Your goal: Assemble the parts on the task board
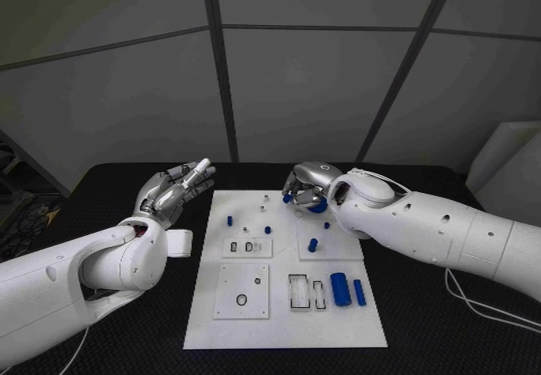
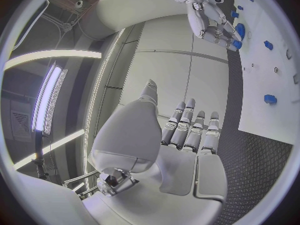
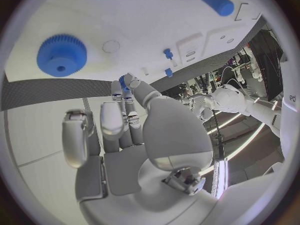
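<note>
The white task board (image 1: 288, 312) lies in the middle of the black table. My right hand (image 1: 304, 186) hovers over the board's far edge, just above a blue gear (image 1: 314, 205). In the right wrist view the gear (image 3: 61, 55) lies flat on the board (image 3: 144, 20), and a small blue piece (image 3: 123, 81) sits pinched between the thumb tip and a fingertip. My left hand (image 1: 175, 191) is raised off the board's far left corner, fingers straight and apart, holding nothing. From the left wrist view, the right hand (image 2: 209, 17) points down beside the gear (image 2: 240, 31).
A thick blue cylinder (image 1: 339, 289) and a thinner blue rod (image 1: 359, 291) lie near the board's right edge. Several small blue pegs (image 1: 268, 230) stand mid-board. The white block (image 1: 180, 242) left of the board is part of my left wrist. A white cable (image 1: 479, 305) runs along the table's right.
</note>
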